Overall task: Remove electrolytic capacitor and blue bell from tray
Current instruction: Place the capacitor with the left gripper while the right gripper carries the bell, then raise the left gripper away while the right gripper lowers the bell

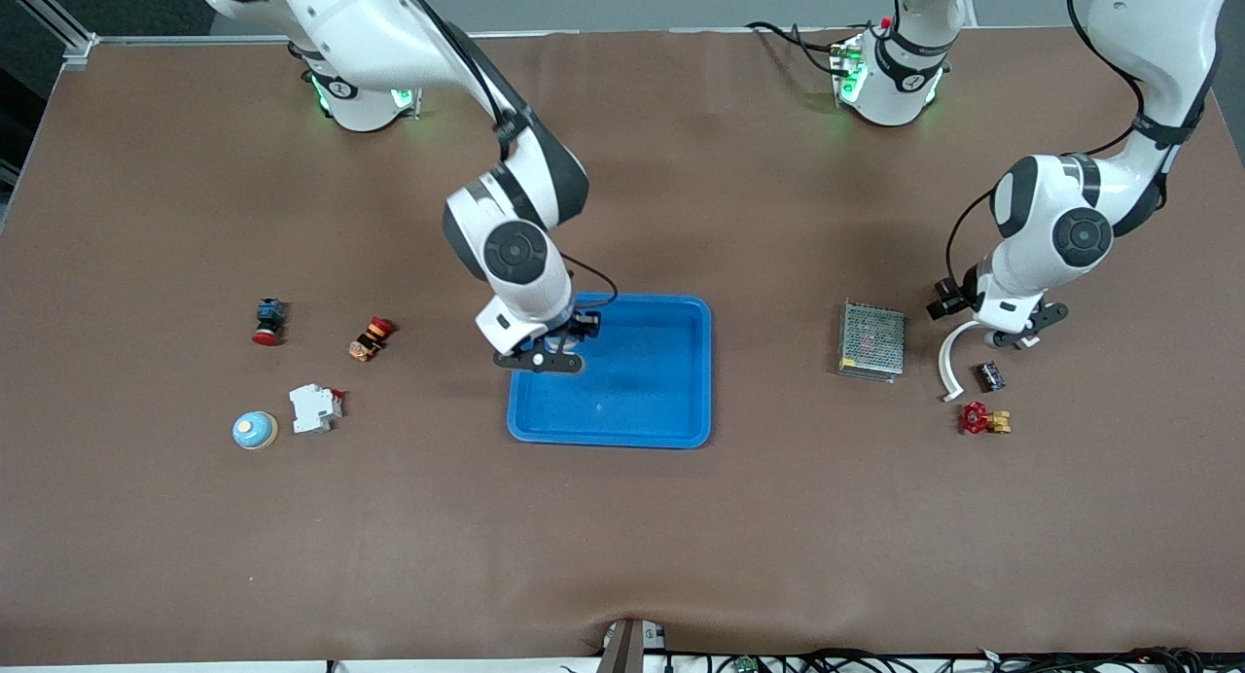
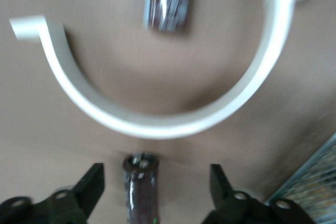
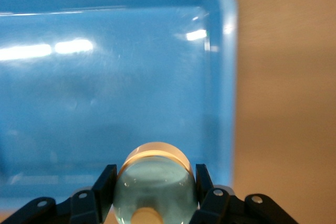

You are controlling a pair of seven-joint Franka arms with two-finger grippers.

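My right gripper is shut on a pale blue bell with a tan base. It holds the bell over the blue tray, at the edge toward the right arm's end. My left gripper is open and low over the table. In the left wrist view a dark capacitor sits between its fingers, with a gap on each side. A white curved clamp lies just past it, and a second dark cylinder lies inside the clamp's curve. The front view shows one dark capacitor beside the clamp.
A metal mesh box and a red valve lie near the left gripper. Toward the right arm's end lie another blue bell, a white breaker, a red push button and an orange part.
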